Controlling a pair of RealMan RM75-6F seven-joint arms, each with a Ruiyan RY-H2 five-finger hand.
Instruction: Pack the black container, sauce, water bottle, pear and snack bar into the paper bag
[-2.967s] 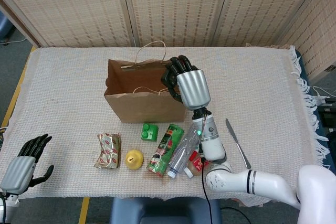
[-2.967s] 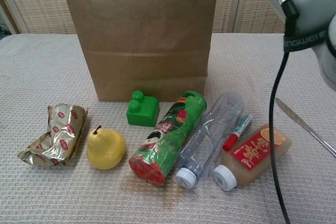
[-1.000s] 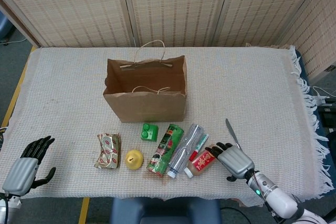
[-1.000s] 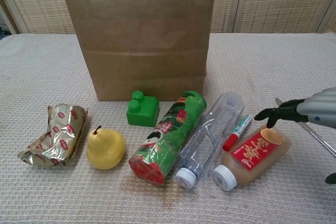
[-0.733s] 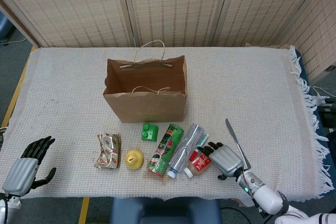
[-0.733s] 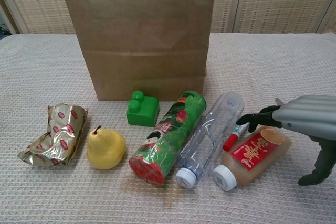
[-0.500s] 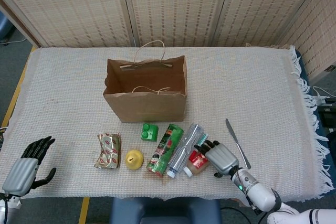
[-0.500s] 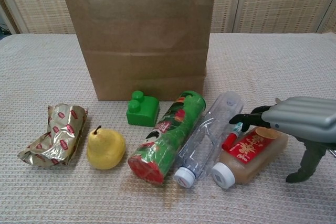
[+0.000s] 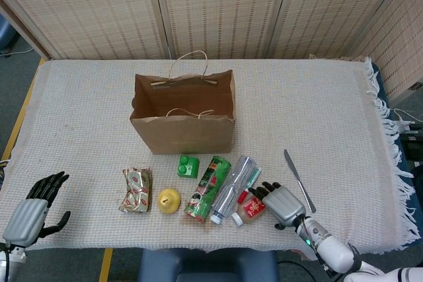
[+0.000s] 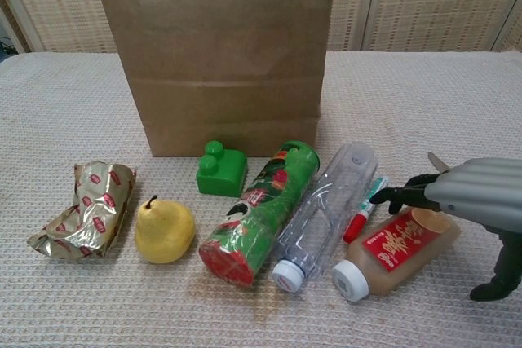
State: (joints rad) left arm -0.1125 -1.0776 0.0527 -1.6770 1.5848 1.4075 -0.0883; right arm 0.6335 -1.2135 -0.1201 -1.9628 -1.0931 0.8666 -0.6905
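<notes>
Reaching over the sauce bottle [image 10: 394, 252], right hand [image 10: 477, 193] sits palm down, dark fingers [image 10: 406, 193] spread above its far end, thumb down by the bench [image 9: 330, 117]; no grip visible. Sauce lies on its side, white cap toward the front edge, next to a red marker [image 10: 362, 212] and the water bottle [image 10: 320, 215]. Left hand [image 9: 30, 208] idle at the front-left corner, fingers apart, holding nothing. Paper bag [image 10: 216, 55] stands open behind; pear [image 10: 164, 229] and snack bar [image 10: 84, 210] lie at left.

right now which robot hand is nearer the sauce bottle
Right. The right robot hand sits over the sauce bottle; the left robot hand is far off at the table's left edge.
</notes>
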